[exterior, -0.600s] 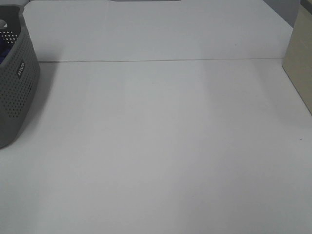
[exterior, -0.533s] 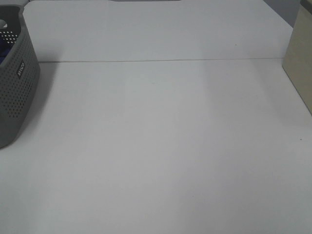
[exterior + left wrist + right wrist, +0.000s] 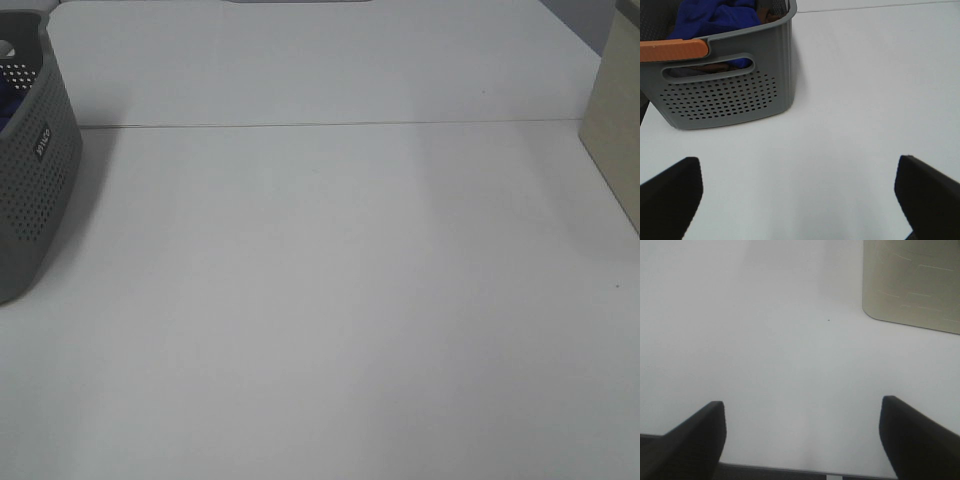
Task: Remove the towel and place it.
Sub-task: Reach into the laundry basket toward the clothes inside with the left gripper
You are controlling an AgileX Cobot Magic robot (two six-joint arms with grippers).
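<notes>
One grey basket [image 3: 725, 95], one blue towel [image 3: 715, 15], one beige box [image 3: 615, 110] — two hands: left hand [image 3: 800, 200], right hand [image 3: 802, 440].

- Desk [image 3: 340, 300]: white top, smooth and matt, with one thin seam line across it.
- Basket [image 3: 725, 95]: grey moulded plastic, matt; walls pierced with rows of small round holes.
- Rim strip [image 3: 670, 50] on the basket: orange, smooth, satin finish.
- Towel [image 3: 715, 17]: deep blue cloth, soft and plush, crumpled.
- Panel [image 3: 912, 282]: beige, matt, faintly scored with lines.
- Left gripper [image 3: 799, 192], right gripper [image 3: 802, 437]: black, matt; too blurred to tell the material.
</notes>
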